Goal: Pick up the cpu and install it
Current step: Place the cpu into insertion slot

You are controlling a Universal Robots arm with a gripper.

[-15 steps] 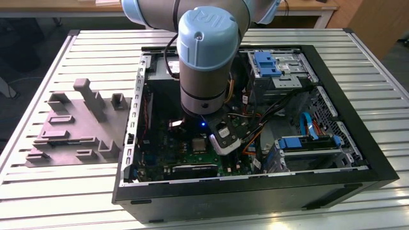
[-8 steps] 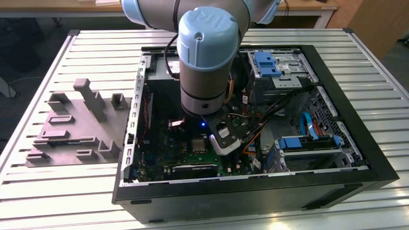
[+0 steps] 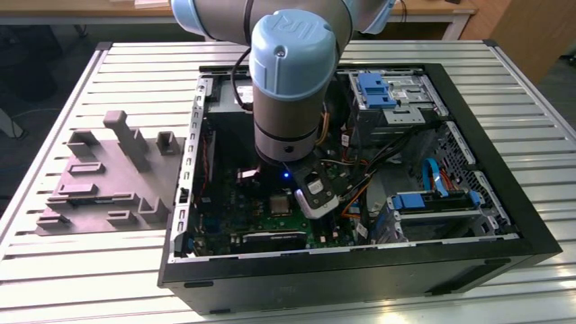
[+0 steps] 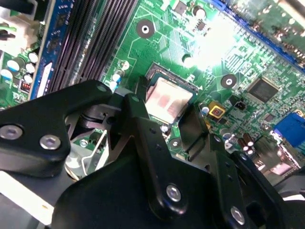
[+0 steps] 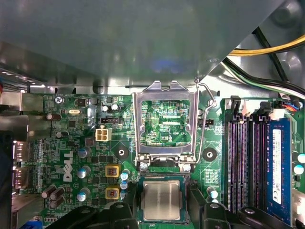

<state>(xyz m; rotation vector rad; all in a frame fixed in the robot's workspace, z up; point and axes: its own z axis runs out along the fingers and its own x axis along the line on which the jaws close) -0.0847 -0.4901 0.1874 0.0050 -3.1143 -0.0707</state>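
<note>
1. Claw [image 5: 163, 210]: black, two-fingered, nearest the lens in both wrist views. The fingers [image 4: 143, 138] are spread apart, one on each side of the socket, and nothing is clamped between them.
2. Counter [image 3: 540, 182]: pale slatted metal, carrying every other item listed.
3. Computer case [image 3: 315, 277]: black, lying on its side with the cover off. Drive cages with blue latches are toward the exterior view's right.
4. Arm [image 3: 288, 81]: grey and pale blue, reaching straight down into the case over the board.
5. Moulded tray [image 3: 99, 182]: grey plastic with upright posts, on the counter just outside the case at the exterior view's left, well apart from the claw.
6. Green board [image 5: 71, 138]: lies on the floor of the case. Its memory slots [image 5: 248, 162] run alongside the socket.
7. Retaining frame [image 5: 164, 88]: bright metal, swung up and open, hinged at the socket's edge. Bare board shows through its window.
8. Socket [image 5: 139, 200]: dark-rimmed, directly under the claw.
9. Cpu [image 5: 162, 200]: a pale silver-grey square lying flat within the socket, apparently seated.
   - Key relation: it lies straight below the claw, centred between the two fingers, with a gap visible on either side.
   - Its outline is near square, so there is no long axis to favour.
</note>
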